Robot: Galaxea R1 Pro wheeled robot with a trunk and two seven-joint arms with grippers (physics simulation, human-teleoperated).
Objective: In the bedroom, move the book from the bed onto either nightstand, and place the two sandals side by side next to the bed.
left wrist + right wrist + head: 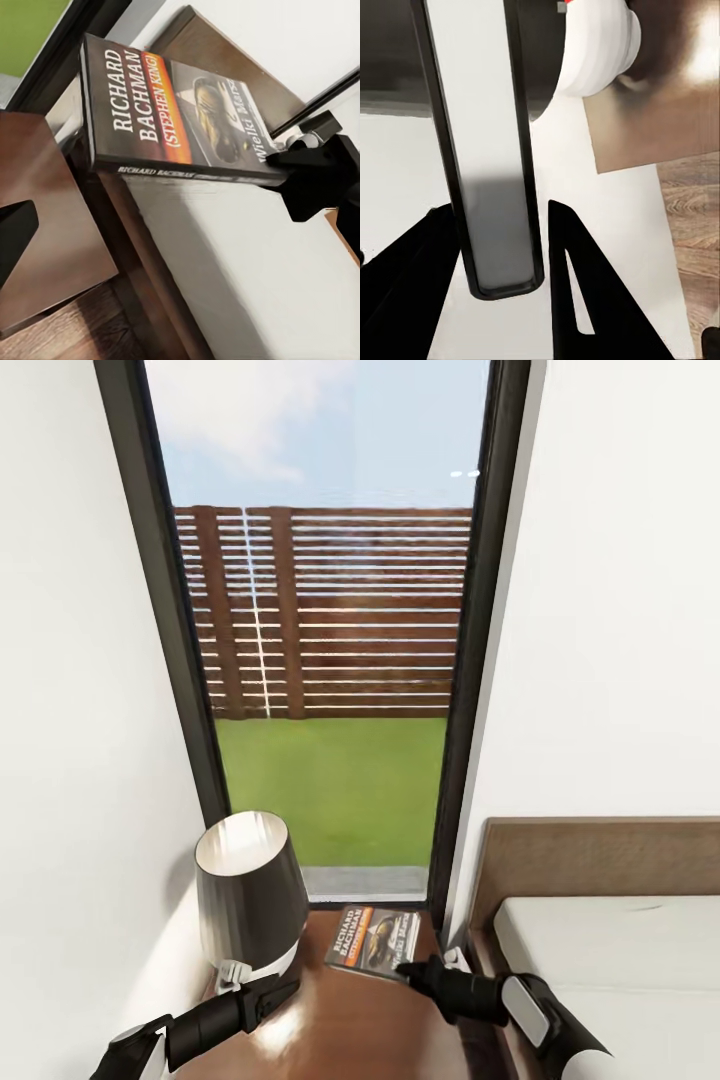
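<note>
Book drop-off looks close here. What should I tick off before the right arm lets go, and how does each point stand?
1. Right gripper gripping the book: ok, a finger on each side in the right wrist view.
2. Book over the nightstand: ok in the head view.
3. Book already resting flat on the top: cannot tell.
4. Lamp clear of the book: ok, a gap shows between them.
5. Left gripper out of the way: ok, it sits by the lamp base, apart from the book.
</note>
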